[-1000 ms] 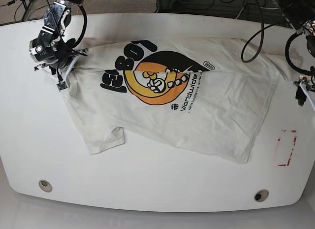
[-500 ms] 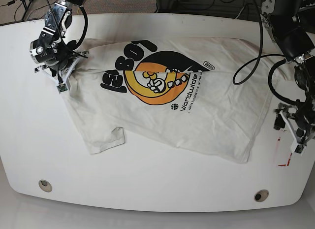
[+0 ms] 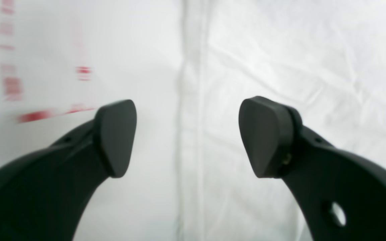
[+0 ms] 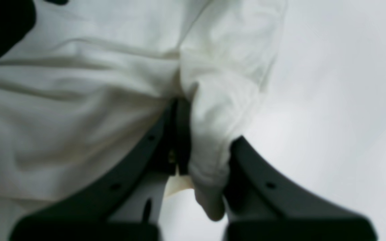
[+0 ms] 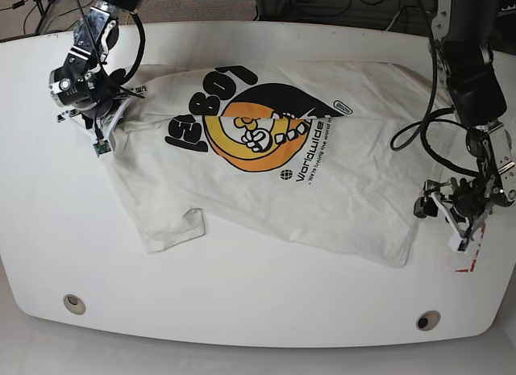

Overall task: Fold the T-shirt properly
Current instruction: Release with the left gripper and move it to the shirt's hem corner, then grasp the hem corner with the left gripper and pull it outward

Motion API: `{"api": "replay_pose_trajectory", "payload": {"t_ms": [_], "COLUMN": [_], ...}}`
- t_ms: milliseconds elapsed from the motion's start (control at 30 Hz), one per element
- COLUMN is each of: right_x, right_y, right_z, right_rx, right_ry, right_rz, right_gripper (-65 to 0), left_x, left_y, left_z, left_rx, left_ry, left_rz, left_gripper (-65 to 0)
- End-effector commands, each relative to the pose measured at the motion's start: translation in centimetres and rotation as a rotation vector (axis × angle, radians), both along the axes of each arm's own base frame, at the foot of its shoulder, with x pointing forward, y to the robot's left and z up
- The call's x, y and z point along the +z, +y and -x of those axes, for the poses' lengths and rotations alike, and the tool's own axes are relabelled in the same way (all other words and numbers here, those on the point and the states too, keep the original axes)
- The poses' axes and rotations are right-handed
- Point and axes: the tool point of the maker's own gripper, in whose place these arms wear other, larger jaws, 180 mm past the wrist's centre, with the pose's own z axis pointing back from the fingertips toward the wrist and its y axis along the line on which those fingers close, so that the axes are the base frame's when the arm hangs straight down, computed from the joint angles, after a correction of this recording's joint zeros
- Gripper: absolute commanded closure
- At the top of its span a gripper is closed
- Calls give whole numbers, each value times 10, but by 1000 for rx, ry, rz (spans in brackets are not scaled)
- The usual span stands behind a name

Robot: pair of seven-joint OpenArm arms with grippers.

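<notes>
Cream fabric is spreading across most of the white table (image 5: 258,310), so we're looking at the T-shirt (image 5: 322,181) lying wrinkled and partly folded over its black and orange print (image 5: 250,133). Our right gripper (image 4: 193,147) is sitting at the shirt's far corner on the base view's left, and its jaws are pinching a bunched fold of the cloth tight. Our left gripper (image 3: 186,137) is hovering low at the shirt's edge on the other side, jaws spread wide and holding nothing, with the hem running between the fingertips (image 3: 116,137) and some red tape marks (image 5: 472,250) just beside it.
</notes>
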Motion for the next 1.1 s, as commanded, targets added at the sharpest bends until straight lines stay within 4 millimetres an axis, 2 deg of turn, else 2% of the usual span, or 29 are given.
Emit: {"api": "replay_pose_trajectory", "payload": {"t_ms": [0,367,567,700,1067], "right_x": [13,15,15,15,19], "right_y": [-5,-6,-5,-4,-6], "right_z": [-13,-14,-14,-15,-20], "right_rx": [3,4,5,6,3], "right_ry": [-53,-57,-58,-60,-73], "right_rz": [15,20,15,11,18], "right_gripper": [-8,-8,-8,-8,-8], "left_x": [19,-16,-20,-26,-36], "left_y": [14,-7,-14,-36,-76], "left_z": [-22,-36,-40,-43,-44], "left_rx": [32,39,52,35,-5], "left_ry": [-85,-38,-33,-23,-3], "left_rz": [36,161,202,239,290], "left_gripper": [-471,-471,-471,-471,-457]}}
